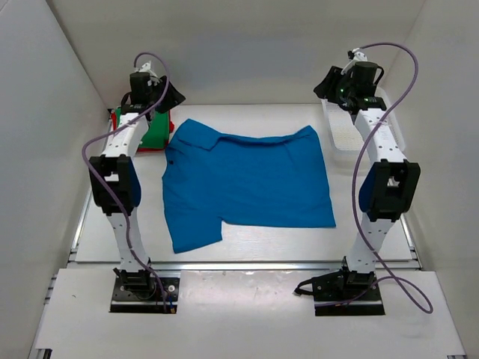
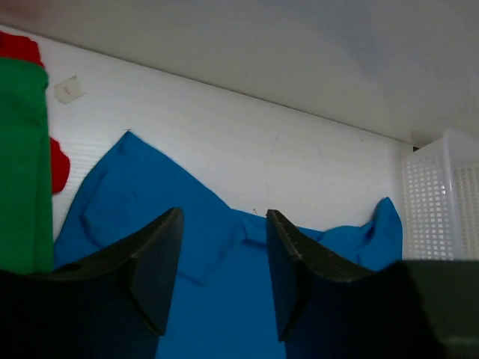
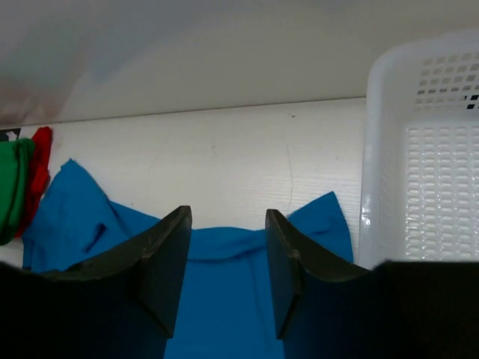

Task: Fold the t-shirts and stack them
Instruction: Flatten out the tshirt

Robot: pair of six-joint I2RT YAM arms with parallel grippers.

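Observation:
A bright blue collared t-shirt [image 1: 247, 179] lies spread flat in the middle of the white table, one sleeve toward the front left. It shows under the jaws in the left wrist view [image 2: 217, 284] and the right wrist view [image 3: 224, 299]. A folded green t-shirt [image 1: 156, 133] lies at the back left on a red one [image 1: 120, 120] that shows only edges; both appear in the left wrist view, green [image 2: 21, 164] and red [image 2: 58, 164]. My left gripper [image 2: 223, 218] is open and empty, raised above the back left. My right gripper [image 3: 227, 217] is open and empty, raised above the back right.
A white plastic mesh basket [image 1: 352, 131] stands at the back right, beside the blue shirt's right edge; it also shows in the right wrist view [image 3: 426, 164]. White walls close the table on three sides. A small tag [image 2: 66, 90] lies near the green shirt.

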